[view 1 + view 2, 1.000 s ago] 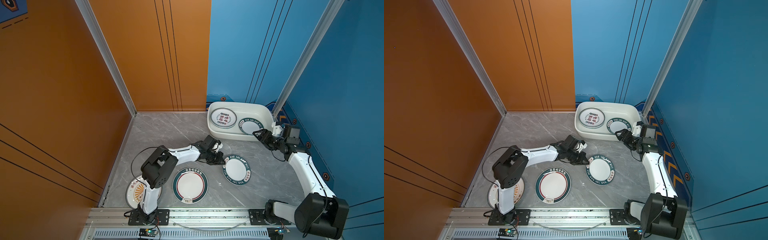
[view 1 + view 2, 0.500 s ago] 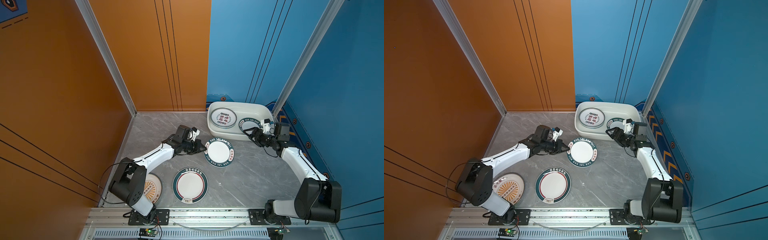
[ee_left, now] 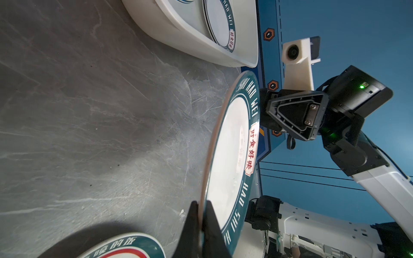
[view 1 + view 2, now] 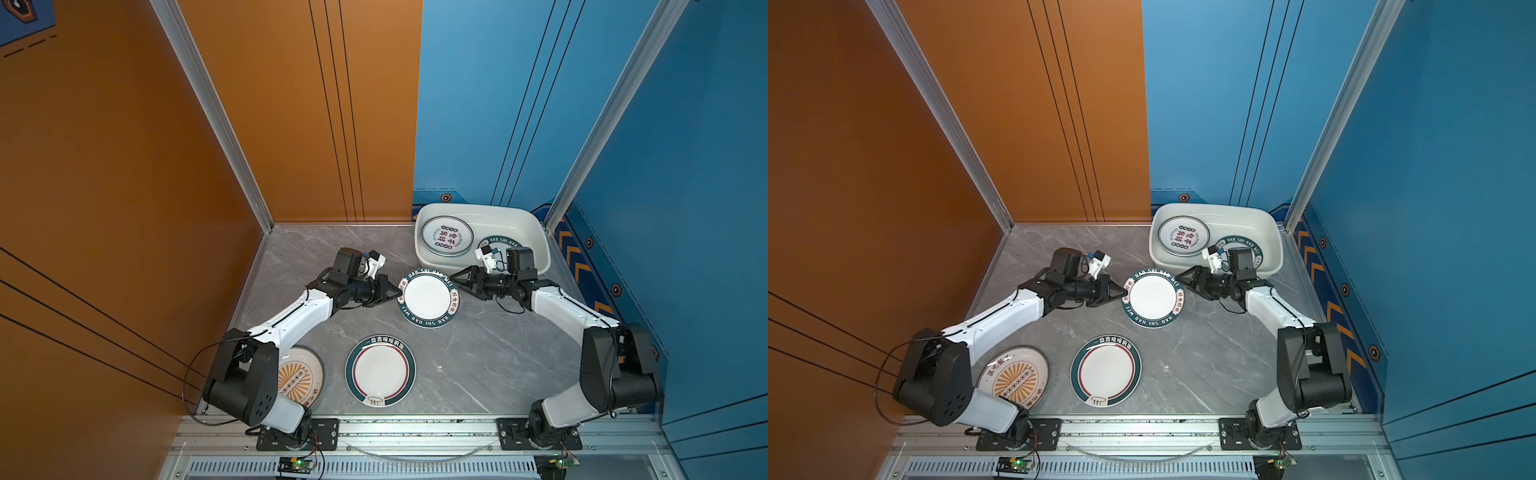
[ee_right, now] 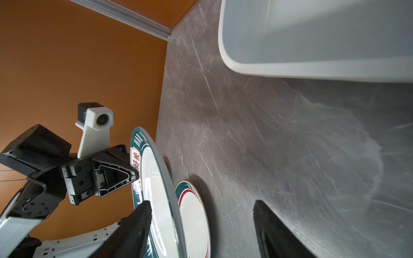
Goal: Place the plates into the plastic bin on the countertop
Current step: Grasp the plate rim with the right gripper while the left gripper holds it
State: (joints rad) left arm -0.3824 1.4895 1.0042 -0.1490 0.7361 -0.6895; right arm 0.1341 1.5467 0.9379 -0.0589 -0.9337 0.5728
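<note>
My left gripper (image 4: 394,293) pinches the edge of the round white, green-rimmed plate (image 4: 428,297) above the grey marble countertop (image 4: 478,353), near the glossy white plastic bin (image 4: 538,237). My right gripper (image 4: 459,283) straddles the opposite edge, jaws spread. The plate looks stiff, slick and breakable, so I'd grip deep on the rim.

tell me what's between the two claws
A round white plate with a dark-green lettered rim: the left claw pinches one edge, the open right claw straddles the opposite edge. Both top views show it.
</note>
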